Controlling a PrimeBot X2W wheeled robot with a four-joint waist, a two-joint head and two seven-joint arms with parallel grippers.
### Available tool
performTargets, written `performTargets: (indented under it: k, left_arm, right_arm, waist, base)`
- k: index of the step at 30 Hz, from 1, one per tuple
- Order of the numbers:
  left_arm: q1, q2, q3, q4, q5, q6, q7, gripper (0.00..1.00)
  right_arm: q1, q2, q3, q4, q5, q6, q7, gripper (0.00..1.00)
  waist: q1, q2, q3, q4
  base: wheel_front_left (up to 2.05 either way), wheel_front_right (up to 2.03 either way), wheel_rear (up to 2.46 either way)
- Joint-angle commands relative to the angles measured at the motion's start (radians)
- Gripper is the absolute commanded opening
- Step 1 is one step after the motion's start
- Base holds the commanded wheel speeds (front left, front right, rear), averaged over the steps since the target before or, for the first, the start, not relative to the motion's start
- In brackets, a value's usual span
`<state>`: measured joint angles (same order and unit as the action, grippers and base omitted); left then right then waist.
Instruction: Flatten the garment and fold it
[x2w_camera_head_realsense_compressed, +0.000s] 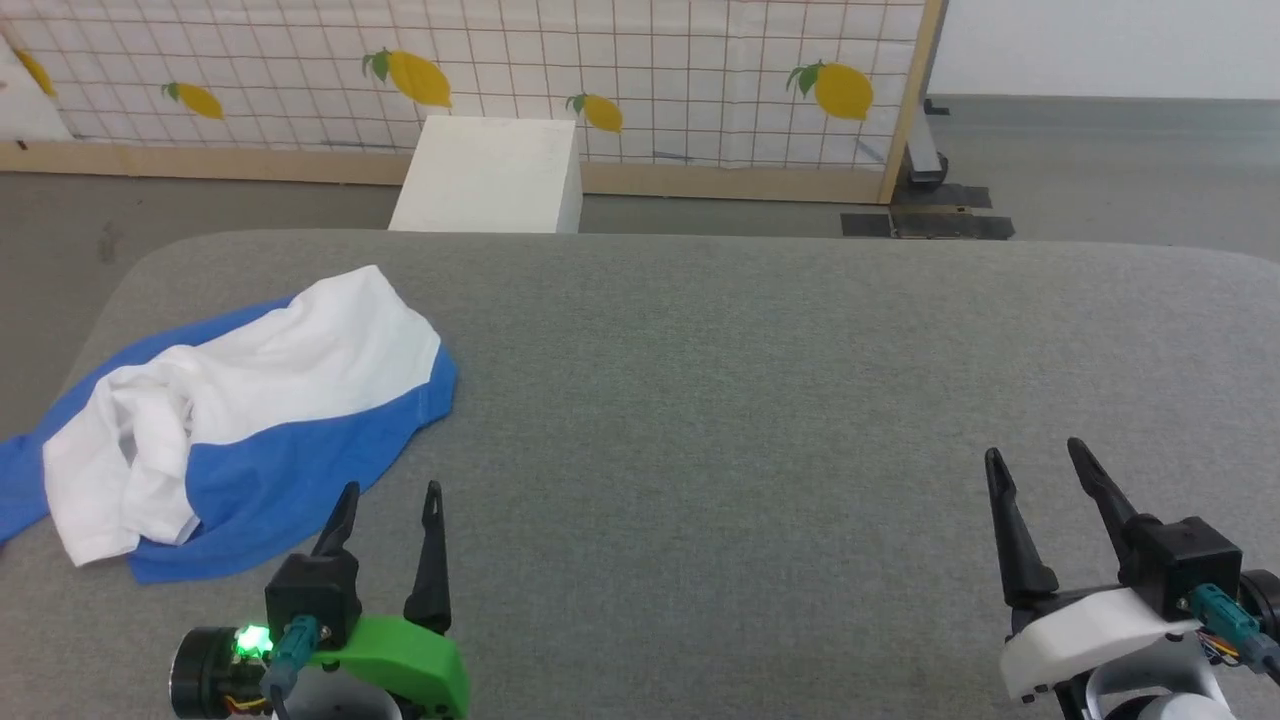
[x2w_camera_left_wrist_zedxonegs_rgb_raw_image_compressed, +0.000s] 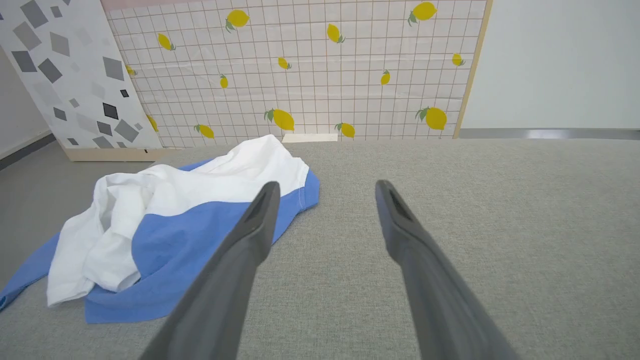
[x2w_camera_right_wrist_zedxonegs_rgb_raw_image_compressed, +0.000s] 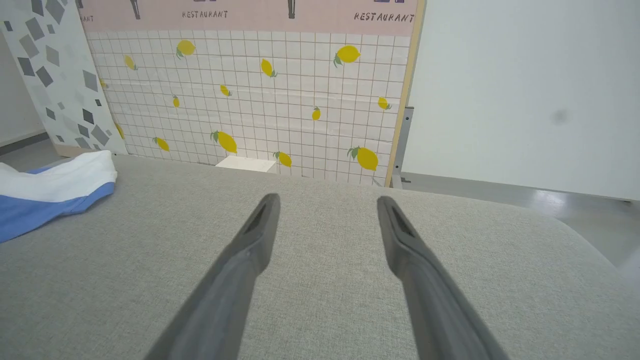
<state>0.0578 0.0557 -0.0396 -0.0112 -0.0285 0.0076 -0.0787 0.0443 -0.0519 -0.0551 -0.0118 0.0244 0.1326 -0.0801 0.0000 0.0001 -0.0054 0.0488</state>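
Garment (x2w_camera_head_realsense_compressed: 250, 420) crumpled at bench (x2w_camera_head_realsense_compressed: 750, 400) left edge, just beyond left gripper (x2w_camera_head_realsense_compressed: 390, 495); fingers spread, empty. Right gripper (x2w_camera_head_realsense_compressed: 1038, 458) well apart, also spread, empty.

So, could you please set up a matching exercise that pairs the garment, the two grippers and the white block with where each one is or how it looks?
1. garment
2. left gripper
3. right gripper
4. white block

A. open, over bare grey table, lower right of the head view
B. beyond the table's far edge, by the lemon panel
C. crumpled at the table's left end
D. open, close beside the garment

Pairs: 1-C, 2-D, 3-A, 4-B.
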Motion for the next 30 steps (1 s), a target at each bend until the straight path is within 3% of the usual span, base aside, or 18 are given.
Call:
performTargets:
  k: [1, 30]
  left_arm:
    - [0.013, -0.002, 0.0, -0.005, -0.009, 0.007, -0.011, 1.0]
    - [0.062, -0.002, -0.02, -0.003, -0.024, 0.012, -0.07, 1.0]
  right_arm:
    - [0.017, 0.001, -0.001, -0.006, -0.005, -0.001, -0.011, 1.0]
    - [0.056, 0.001, 0.033, -0.001, -0.006, -0.001, -0.069, 1.0]
  waist:
    - [0.0, -0.0001, -0.001, 0.01]
    - [0.0, -0.0001, -0.026, 0.188]
  base:
    - [0.0, 0.0, 0.0]
    - [0.0, 0.0, 0.0]
